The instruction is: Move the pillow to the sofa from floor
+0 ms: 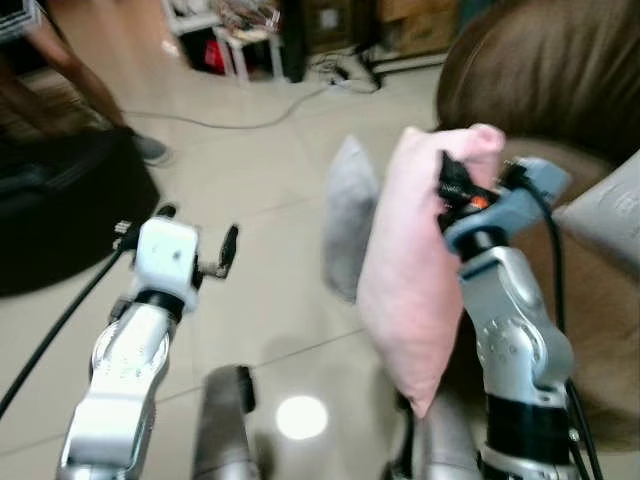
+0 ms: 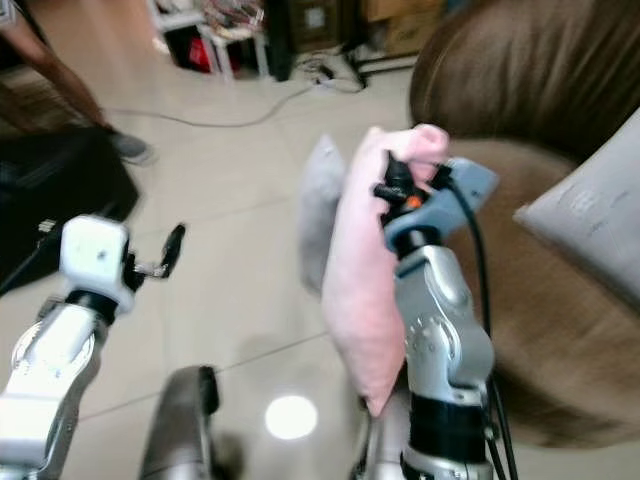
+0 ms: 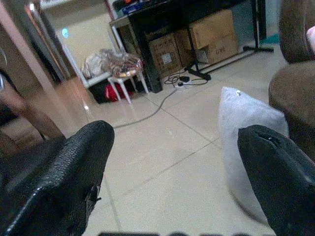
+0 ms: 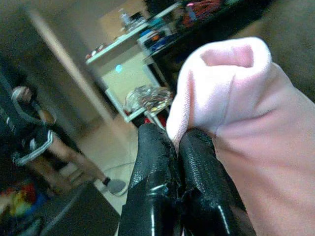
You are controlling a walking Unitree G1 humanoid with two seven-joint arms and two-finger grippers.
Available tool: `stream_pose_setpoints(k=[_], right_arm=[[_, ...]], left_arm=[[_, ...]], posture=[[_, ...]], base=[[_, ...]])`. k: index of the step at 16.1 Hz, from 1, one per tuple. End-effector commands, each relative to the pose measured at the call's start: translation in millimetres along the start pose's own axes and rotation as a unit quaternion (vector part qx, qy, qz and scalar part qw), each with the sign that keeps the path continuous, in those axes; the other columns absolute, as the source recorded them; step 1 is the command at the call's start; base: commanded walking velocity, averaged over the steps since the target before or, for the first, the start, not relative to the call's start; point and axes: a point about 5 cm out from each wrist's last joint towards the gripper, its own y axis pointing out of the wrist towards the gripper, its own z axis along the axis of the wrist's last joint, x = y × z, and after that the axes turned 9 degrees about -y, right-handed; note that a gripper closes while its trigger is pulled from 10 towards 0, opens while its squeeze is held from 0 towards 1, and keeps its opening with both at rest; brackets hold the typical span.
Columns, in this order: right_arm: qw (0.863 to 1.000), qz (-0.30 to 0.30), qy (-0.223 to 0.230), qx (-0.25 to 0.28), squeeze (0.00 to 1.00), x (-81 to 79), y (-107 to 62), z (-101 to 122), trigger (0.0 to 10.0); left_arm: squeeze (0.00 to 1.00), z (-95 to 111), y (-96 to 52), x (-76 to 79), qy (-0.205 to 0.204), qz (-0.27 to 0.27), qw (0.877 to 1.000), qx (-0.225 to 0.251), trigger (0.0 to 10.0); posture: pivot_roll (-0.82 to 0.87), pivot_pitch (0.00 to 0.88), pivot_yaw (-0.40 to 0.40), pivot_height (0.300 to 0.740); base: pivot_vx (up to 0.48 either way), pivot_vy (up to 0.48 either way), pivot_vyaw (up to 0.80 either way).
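Observation:
A pink pillow (image 1: 410, 270) hangs off the floor in front of me, pinched at its top corner by my right gripper (image 1: 452, 183), which is shut on it. In the right wrist view the two black fingers (image 4: 172, 182) press together on the pink fabric (image 4: 256, 128). The brown sofa (image 1: 560, 100) stands just to the right of the pillow. A grey pillow (image 1: 350, 215) stands on the tiled floor behind the pink one. My left gripper (image 1: 180, 240) is raised on the left, open and empty, its fingertips (image 3: 74, 172) wide apart.
A light grey cushion (image 2: 590, 215) lies on the sofa seat. A dark boxy object sits at the left, with a person's leg (image 1: 90, 80) beyond it. A cable (image 1: 230, 120) runs over the floor towards a white stool (image 1: 245, 40) and boxes (image 3: 206, 34).

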Motion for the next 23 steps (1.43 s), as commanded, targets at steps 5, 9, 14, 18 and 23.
stream_pose_setpoints(k=[5,9,14,18,23], right_arm=[[0.999,0.051,0.018,0.003,0.0,-14.0,10.9,8,10.0],[0.998,0.035,0.025,0.039,0.0,-8.2,11.2,28,10.0],[0.999,0.008,0.022,0.025,0.0,-2.7,0.8,20,10.0],[1.0,-0.004,0.018,0.019,0.0,0.9,-1.0,17,10.0],[0.999,-0.027,0.012,0.011,0.0,8.0,-4.3,13,10.0]], left_arm=[[0.0,17,-8.5,-2.8,0.016,0.027,0.999,0.035,10.0],[0.0,18,-4.3,-1.3,0.016,0.014,0.999,0.035,10.0],[0.0,15,-1.3,2.0,0.002,0.002,1.0,0.026,10.0],[0.0,15,1.3,3.9,0.001,-0.006,1.0,0.027,10.0],[0.0,14,2.6,4.9,0.002,-0.016,1.0,0.025,10.0]], posture=[[0.01,0.0,-0.076,0.596],[-0.03,0.0,-0.028,0.631],[-0.06,0.0,0.005,0.691],[-0.07,0.0,0.019,0.731],[-0.07,0.0,0.03,0.74]], base=[[0.0,0.0,0.0],[0.0,0.0,0.0],[0.0,0.0,0.0],[0.0,0.0,0.0],[0.0,0.0,0.0]])
